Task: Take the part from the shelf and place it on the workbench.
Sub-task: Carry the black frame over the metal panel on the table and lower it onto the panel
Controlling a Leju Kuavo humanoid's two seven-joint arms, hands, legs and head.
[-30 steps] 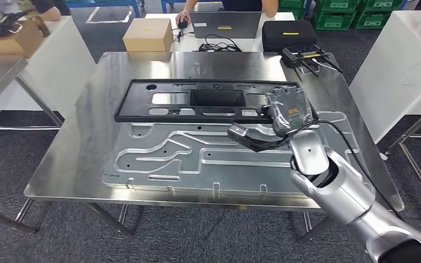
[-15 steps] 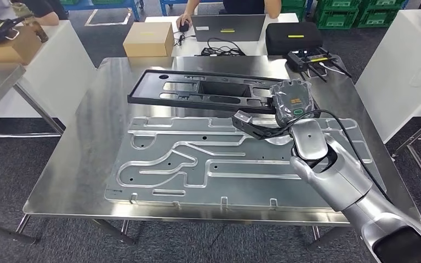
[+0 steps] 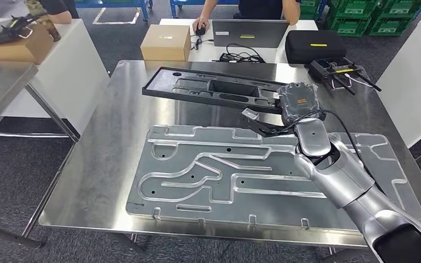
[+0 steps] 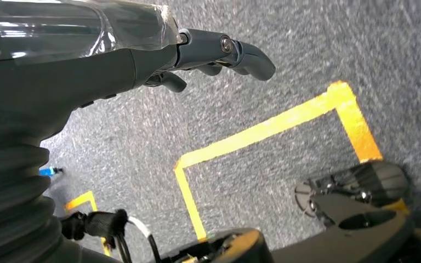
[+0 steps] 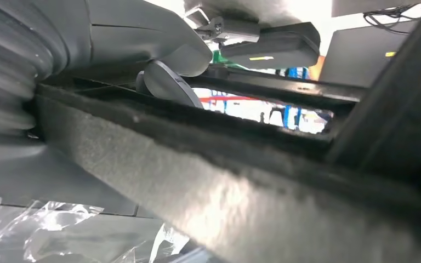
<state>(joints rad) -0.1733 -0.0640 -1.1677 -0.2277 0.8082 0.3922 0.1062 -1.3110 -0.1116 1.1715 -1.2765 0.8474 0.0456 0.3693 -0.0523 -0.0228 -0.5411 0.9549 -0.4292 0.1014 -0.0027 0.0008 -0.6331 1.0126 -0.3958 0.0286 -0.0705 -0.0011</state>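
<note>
The right hand (image 3: 299,104) grips one end of the long black plastic frame (image 3: 214,89), held above the steel workbench (image 3: 104,137); gripped so far off-centre, its free end could sag, twist loose, or strike the aluminium panel (image 3: 197,170).

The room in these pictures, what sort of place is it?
Most likely a factory or workshop test area. A steel workbench carries a stamped metal panel, green crates are stacked behind, and yellow tape lines mark the floor.
</note>
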